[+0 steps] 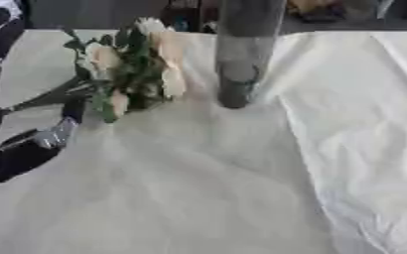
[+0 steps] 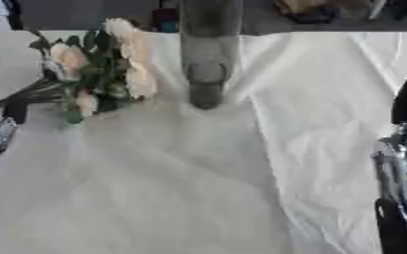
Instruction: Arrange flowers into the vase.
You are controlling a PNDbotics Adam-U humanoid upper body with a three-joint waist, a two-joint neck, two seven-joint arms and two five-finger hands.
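Observation:
A tall clear glass vase (image 1: 240, 59) stands upright at the back middle of the table. Just left of it a bunch of cream flowers with green leaves (image 1: 133, 69) lies on the table, heads toward the vase but outside it. Its dark stems (image 1: 46, 99) run down to the left toward my left hand (image 1: 42, 139), whose black and silver fingers are not holding them. My right hand (image 2: 396, 168) shows only at the right edge of the right eye view, low beside the table, fingers fairly straight and holding nothing.
A white creased cloth (image 1: 207, 188) covers the table, with a raised fold (image 1: 298, 129) running from the vase toward the front right. Dark clutter (image 2: 311, 10) lies beyond the far edge.

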